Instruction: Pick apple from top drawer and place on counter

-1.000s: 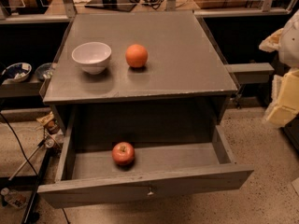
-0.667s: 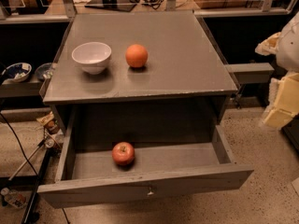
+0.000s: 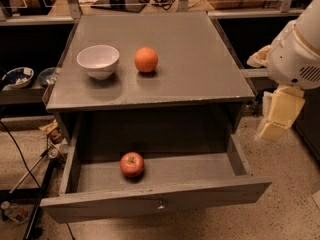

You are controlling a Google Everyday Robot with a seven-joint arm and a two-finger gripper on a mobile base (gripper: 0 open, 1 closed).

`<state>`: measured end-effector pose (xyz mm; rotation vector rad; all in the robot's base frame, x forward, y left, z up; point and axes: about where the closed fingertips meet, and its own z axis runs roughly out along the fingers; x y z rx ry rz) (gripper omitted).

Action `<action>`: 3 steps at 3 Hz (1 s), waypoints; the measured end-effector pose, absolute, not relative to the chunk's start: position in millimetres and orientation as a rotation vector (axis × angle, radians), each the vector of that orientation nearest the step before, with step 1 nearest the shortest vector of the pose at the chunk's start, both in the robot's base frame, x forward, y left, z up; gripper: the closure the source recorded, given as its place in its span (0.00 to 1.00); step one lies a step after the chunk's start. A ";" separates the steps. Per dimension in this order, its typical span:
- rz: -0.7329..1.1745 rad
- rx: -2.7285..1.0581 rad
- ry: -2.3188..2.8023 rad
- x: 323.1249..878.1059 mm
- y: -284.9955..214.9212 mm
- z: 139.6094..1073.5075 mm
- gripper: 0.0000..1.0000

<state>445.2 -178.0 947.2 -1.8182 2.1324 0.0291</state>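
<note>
Moved: gripper (image 3: 279, 118) has edged left, now beside the cabinet's right side.
Grip: open.
Apple (image 3: 132, 164): in the open top drawer (image 3: 200, 171), left of centre.
Risk: reaching in from the right may clip the counter (image 3: 200, 59) edge or nudge the apple rolling.

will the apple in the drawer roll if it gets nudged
Probably: the apple looks round and sits loose on the top drawer floor. Its smooth skin may slip. The tool hangs right of the drawer, apart.
</note>
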 end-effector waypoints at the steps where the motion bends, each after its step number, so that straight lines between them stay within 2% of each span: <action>1: 0.050 -1.833 2.121 450.4 -157.7 934.4 0.00; 3: 0.110 -1.901 2.100 441.7 -127.9 920.8 0.00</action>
